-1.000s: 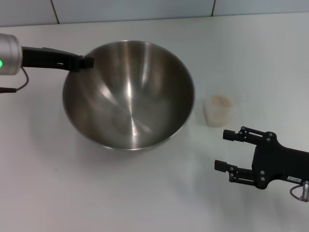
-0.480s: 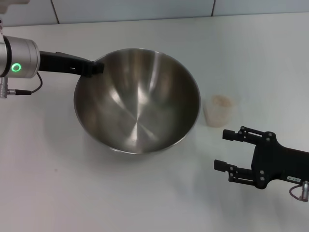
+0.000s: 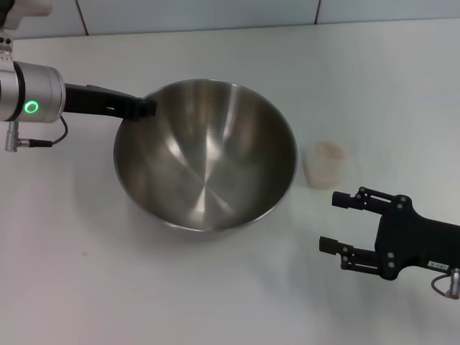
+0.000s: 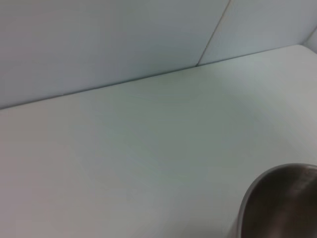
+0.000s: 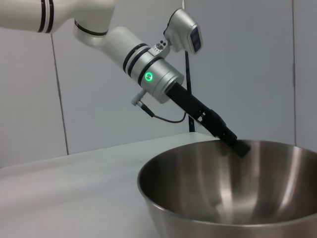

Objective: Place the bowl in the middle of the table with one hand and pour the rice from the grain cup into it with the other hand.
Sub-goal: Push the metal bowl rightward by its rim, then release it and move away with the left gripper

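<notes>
The left arm is clad in glossy white shells banded with black rings, ending in a silver cylinder lit by a green ring light. A thin dark cable loops beneath that cylinder, and a silver camera housing is mounted above it. The left gripper (image 3: 141, 108) is slim and matte black. The right gripper (image 3: 336, 223) is black, studded with small screws and marked by a white label.

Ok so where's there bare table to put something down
Bare table runs along the near edge in front of the bowl, and behind it to the wall. It's crowded between the bowl, grain cup and right claw.
</notes>
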